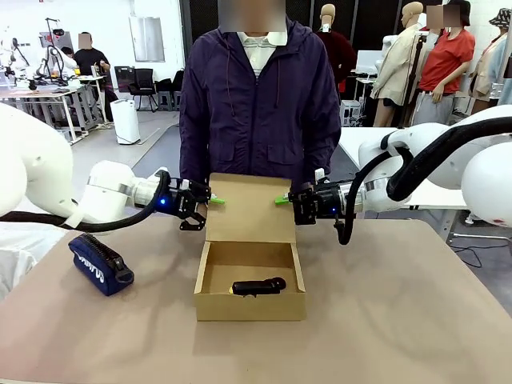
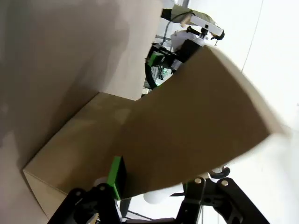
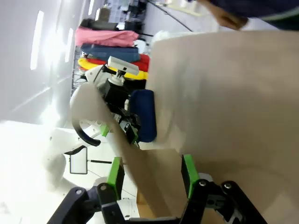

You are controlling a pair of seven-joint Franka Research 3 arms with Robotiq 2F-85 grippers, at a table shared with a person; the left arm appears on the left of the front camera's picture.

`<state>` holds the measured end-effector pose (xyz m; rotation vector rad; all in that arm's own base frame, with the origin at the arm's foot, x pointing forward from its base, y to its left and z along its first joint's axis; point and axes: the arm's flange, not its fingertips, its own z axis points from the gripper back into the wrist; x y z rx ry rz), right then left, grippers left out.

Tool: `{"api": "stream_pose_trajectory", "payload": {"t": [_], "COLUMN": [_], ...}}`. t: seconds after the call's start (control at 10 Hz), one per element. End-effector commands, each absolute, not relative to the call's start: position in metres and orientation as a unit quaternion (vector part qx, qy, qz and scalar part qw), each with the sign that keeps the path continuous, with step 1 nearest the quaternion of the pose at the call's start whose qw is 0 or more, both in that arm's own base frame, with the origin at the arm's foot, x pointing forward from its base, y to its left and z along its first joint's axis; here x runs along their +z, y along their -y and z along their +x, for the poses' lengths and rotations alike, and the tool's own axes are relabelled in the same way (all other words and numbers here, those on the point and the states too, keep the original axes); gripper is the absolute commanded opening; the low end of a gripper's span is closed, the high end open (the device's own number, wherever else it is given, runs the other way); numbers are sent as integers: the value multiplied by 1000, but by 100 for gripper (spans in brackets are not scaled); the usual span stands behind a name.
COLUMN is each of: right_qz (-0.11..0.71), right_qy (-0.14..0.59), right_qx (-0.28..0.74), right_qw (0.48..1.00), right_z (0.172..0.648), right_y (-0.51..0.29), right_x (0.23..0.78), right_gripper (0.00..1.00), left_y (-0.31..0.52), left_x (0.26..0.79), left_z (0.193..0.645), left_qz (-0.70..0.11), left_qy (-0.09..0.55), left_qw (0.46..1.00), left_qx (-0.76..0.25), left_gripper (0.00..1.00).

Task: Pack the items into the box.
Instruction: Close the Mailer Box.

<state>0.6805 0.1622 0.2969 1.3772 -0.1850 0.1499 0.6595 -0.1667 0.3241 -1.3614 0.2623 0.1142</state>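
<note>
The tan cardboard box (image 1: pixel 250 305) stands open at the table's middle, its lid flap (image 1: pixel 248 210) raised upright. Inside lies the black oblong gadget (image 1: pixel 258 286), and a sliver of yellow (image 1: pixel 231 290) shows at its left end. My left gripper (image 1: pixel 212 200) is open around the flap's left edge. In the left wrist view the flap (image 2: pixel 196 126) runs between the gripper's (image 2: pixel 159 186) green pads. My right gripper (image 1: pixel 284 200) holds the flap's right edge. In the right wrist view cardboard (image 3: pixel 224 102) fills the gap between the right gripper's (image 3: pixel 152 179) pads.
A dark blue pouch (image 1: pixel 100 266) lies on the table to the left of the box, also seen as the blue pouch (image 3: pixel 144 114) in the right wrist view. A person in a dark jacket (image 1: pixel 256 112) stands close behind the box. Bare tabletop (image 1: pixel 400 304) lies right of the box.
</note>
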Motion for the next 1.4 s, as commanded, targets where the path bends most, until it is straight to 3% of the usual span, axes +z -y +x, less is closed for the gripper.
{"api": "stream_pose_trajectory", "payload": {"t": [0.0, 0.2, 0.3, 0.9, 1.3], "right_qz": [655, 664, 647, 648, 678], "right_qy": [154, 196, 143, 157, 212], "right_qx": [105, 119, 98, 97, 286], "right_qw": [733, 712, 743, 739, 643], "right_z": [649, 638, 665, 657, 620], "right_y": [-160, -162, -162, -158, -148], "right_x": [305, 310, 307, 302, 308], "right_gripper": [66, 66, 66, 66, 66], "left_y": [156, 154, 159, 160, 162], "left_x": [337, 340, 343, 339, 339], "left_z": [623, 620, 642, 638, 616], "left_qz": [-658, -667, -646, -649, -668], "left_qy": [-62, -3, -68, -57, 37], "left_qw": [751, 745, 760, 758, 732], "left_qx": [6, 23, 11, 15, -132], "left_gripper": [61, 61, 61, 61, 61]}}
